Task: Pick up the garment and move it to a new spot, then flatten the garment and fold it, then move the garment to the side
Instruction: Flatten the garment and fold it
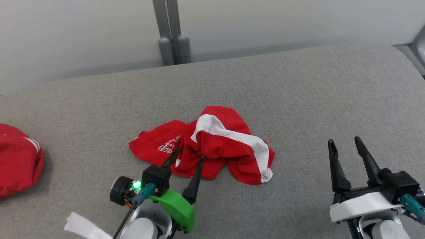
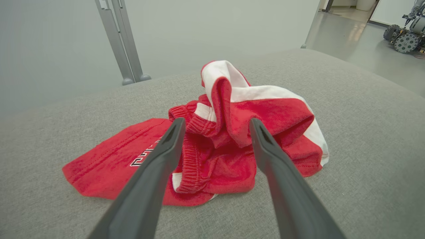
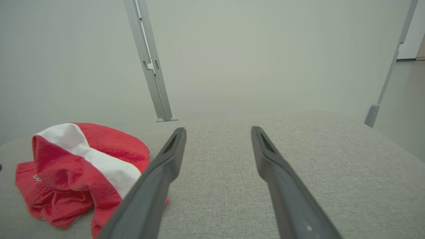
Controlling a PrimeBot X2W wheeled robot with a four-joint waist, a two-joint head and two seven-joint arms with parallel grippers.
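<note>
crumpled red-and-white garment [image 1: 212, 146] lies mid grey fabric surface [image 1: 315, 86]; left jaws, spread wide, poised over its 7 o'clock edge, right jaws wide and empty at 4 o'clock; a deep bite on the ribbed waistband [image 2: 191, 166] should lift it cleanly

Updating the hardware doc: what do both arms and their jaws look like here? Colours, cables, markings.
Left gripper: two long dark tapered jaws on a black block, bright green bracket, lit green LED, teal connector with a black cable, pale forearm. Right gripper: same dark jaws and black block, a white band wrapped around it, teal connector, pale forearm.
</note>
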